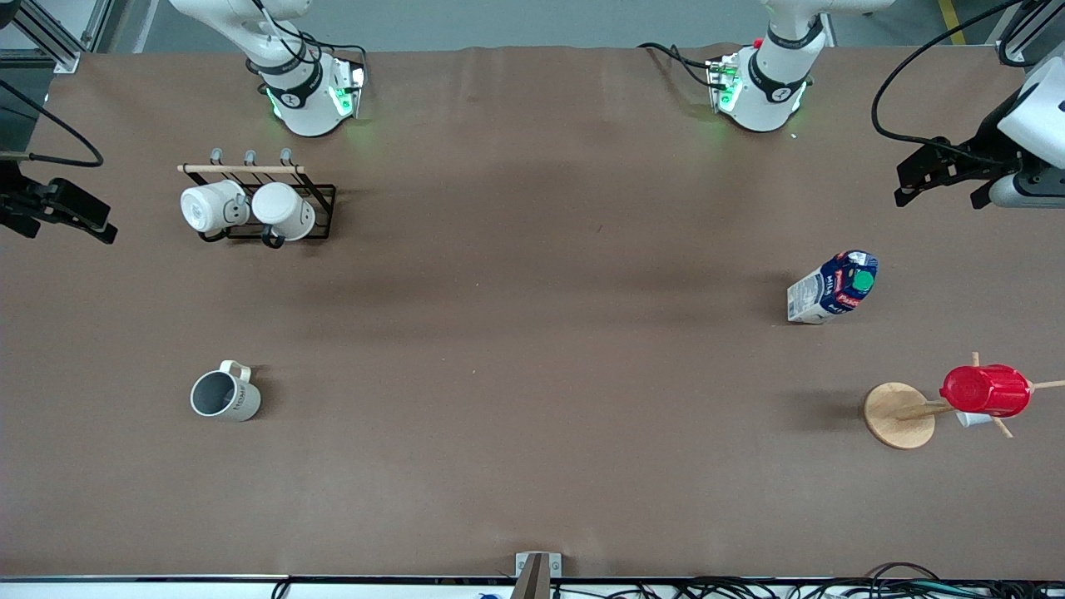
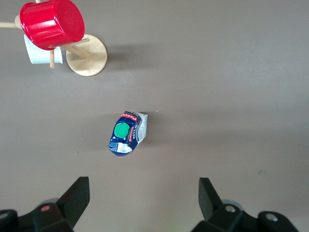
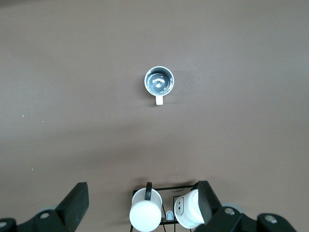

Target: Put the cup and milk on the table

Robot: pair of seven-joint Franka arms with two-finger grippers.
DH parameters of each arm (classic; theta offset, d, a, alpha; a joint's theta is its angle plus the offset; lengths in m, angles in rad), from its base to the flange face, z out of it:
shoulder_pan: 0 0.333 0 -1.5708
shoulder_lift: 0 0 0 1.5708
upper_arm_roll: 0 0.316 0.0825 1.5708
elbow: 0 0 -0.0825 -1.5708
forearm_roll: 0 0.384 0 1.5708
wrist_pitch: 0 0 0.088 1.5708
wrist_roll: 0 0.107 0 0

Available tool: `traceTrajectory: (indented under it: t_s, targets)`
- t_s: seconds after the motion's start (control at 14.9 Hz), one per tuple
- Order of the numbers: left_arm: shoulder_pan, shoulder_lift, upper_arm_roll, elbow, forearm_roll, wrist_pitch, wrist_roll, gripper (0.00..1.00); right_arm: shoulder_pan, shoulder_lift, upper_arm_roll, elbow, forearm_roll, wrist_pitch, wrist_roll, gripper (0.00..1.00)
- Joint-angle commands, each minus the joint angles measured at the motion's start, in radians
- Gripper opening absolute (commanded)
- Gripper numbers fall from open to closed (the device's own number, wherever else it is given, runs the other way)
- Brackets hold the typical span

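The cream-white cup (image 1: 225,394) with a grey inside stands upright on the brown table (image 1: 532,349) toward the right arm's end, and it also shows in the right wrist view (image 3: 159,81). The milk carton (image 1: 832,287), with its blue top and green cap, stands upright on the table toward the left arm's end. It also shows in the left wrist view (image 2: 126,133). My left gripper (image 1: 938,190) (image 2: 144,193) hangs high over the table beside the milk, open and empty. My right gripper (image 1: 62,220) (image 3: 144,195) hangs high beside the mug rack, open and empty.
A black wire rack (image 1: 312,212) holding two white mugs (image 3: 145,215) stands near the right arm's base. A wooden mug tree (image 1: 899,414) carrying a bright red cup (image 1: 986,389) (image 2: 52,22) stands nearer to the front camera than the milk.
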Motion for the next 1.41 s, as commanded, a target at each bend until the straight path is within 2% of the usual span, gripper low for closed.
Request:
traceTrajectory:
  t_s: [0.0, 0.27, 0.47, 0.74, 0.87, 1.07, 1.34]
  targets:
    - [0.001, -0.012, -0.003, 0.006, 0.02, -0.019, 0.003, 0.99, 0.007, -0.016, -0.015, -0.015, -0.009, 0.0, 0.01, 1.0]
    - [0.003, -0.008, 0.003, 0.009, 0.008, -0.022, 0.015, 0.99, 0.013, -0.01, -0.012, -0.012, -0.01, 0.0, 0.01, 1.0]
    - [0.026, -0.003, 0.007, 0.008, -0.014, -0.012, 0.018, 0.93, 0.014, 0.014, -0.011, -0.012, -0.009, 0.0, 0.009, 1.0]
    - [0.028, 0.05, 0.011, -0.017, 0.002, 0.065, 0.02, 0.95, 0.043, 0.031, -0.006, -0.009, -0.009, 0.018, 0.002, 1.0]
    - [0.026, 0.069, 0.011, -0.072, 0.011, 0.158, 0.018, 0.96, 0.046, 0.08, -0.006, -0.018, -0.007, 0.091, 0.002, 1.0]
    - [0.031, 0.07, 0.013, -0.214, 0.003, 0.343, 0.018, 1.0, 0.043, 0.171, -0.006, -0.072, -0.006, 0.212, -0.024, 1.0]
    - [0.041, 0.116, 0.028, -0.291, -0.006, 0.402, 0.053, 1.0, 0.004, 0.263, -0.008, -0.179, -0.007, 0.398, -0.143, 1.0]
